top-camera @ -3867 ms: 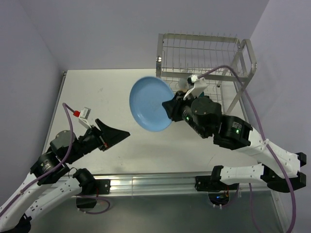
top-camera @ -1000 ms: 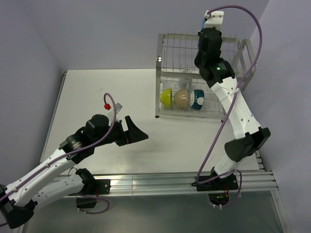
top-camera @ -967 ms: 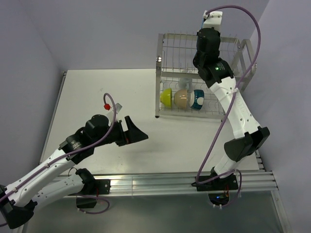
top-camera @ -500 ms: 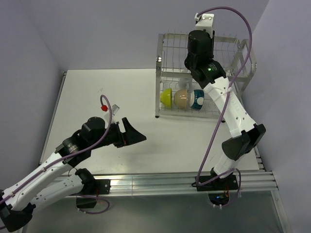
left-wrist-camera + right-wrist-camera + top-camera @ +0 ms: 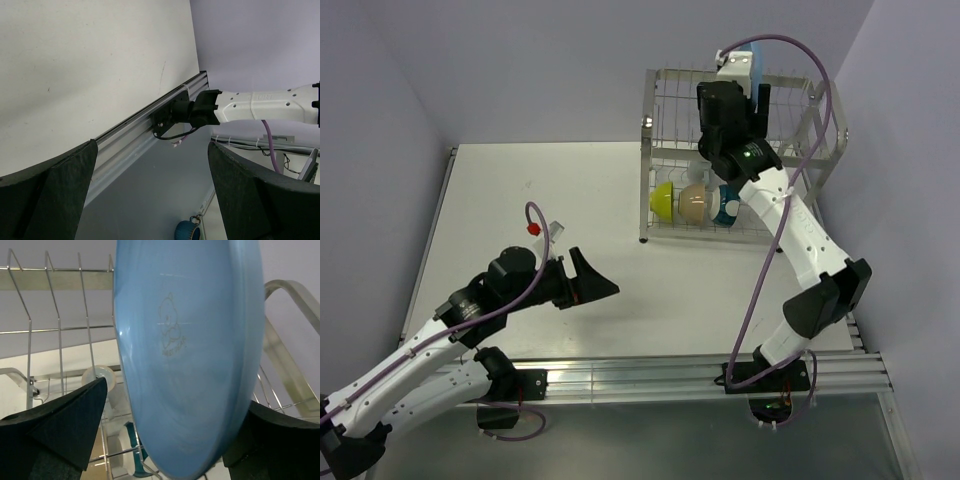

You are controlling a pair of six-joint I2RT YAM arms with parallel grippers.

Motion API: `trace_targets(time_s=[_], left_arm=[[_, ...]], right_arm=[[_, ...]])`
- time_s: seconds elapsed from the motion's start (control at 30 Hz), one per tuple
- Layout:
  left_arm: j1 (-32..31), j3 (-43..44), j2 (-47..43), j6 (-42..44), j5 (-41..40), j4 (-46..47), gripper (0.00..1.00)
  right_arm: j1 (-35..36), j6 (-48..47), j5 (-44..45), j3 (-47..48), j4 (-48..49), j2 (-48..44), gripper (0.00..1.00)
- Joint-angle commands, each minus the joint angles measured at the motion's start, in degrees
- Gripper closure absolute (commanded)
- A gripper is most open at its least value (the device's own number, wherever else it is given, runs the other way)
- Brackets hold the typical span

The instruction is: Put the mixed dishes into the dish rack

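Note:
The large blue plate (image 5: 190, 350) stands on edge in the upper tier of the dish rack (image 5: 55, 280). My right gripper (image 5: 175, 405) is open, its fingers spread wide on either side of the plate, and the left finger is clearly off it. From above, only a blue sliver of the plate (image 5: 759, 65) shows behind the right gripper (image 5: 735, 108). The lower tier of the dish rack (image 5: 665, 95) holds the lime-green bowl (image 5: 663, 200), cream bowl (image 5: 694, 205), dark bowl with white inside (image 5: 727, 205) and pale mug (image 5: 698, 172). My left gripper (image 5: 596, 280) hangs open with nothing between its fingers over the table.
The white table (image 5: 540, 200) runs left of the rack, with purple walls behind and to the right. The left wrist view shows the table's rail edge (image 5: 145, 130), the right arm's base (image 5: 190, 112) and a dark blue cup (image 5: 187, 231) on the floor below.
My right gripper has opened wide around the plate, which now stands in the upper tier, and its wrist has shifted to the rack. The left arm has moved slightly to the right.

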Motion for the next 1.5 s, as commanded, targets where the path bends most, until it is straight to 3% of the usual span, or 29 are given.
trace_targets(time_s=[0.0,0.23,0.77,1.13,1.33,1.47], left_arm=[[-0.3,-0.27,-0.59,-0.57,-0.12,2.17,0.01],[-0.21,-0.54,-0.68,-0.92,-0.12,2.6,0.01],[-0.21,-1.59,-0.68,-1.89,-1.08,2.87,0.01],[-0.3,2.8,2.22,1.02,-5.3,-0.12,0.01],[-0.21,0.7,2.93,0.84,-6.53,1.64,0.01],[-0.3,-0.62,2.67,0.4,-7.5,1.9,0.01]], right_arm=[[-0.26,1.1,-0.99,-1.45,1.2,-4.81,0.1],[-0.26,0.75,-2.23,-4.27,2.44,-8.15,0.0],[0.35,6.37,-4.87,-13.32,-0.81,-19.31,0.0],[7.99,14.45,-4.6,-19.65,-10.82,-30.38,0.0],[11.16,22.54,-13.46,-26.14,-15.15,-36.44,0.0],[12.57,27.01,-25.65,-38.24,-11.29,-43.99,0.0]])
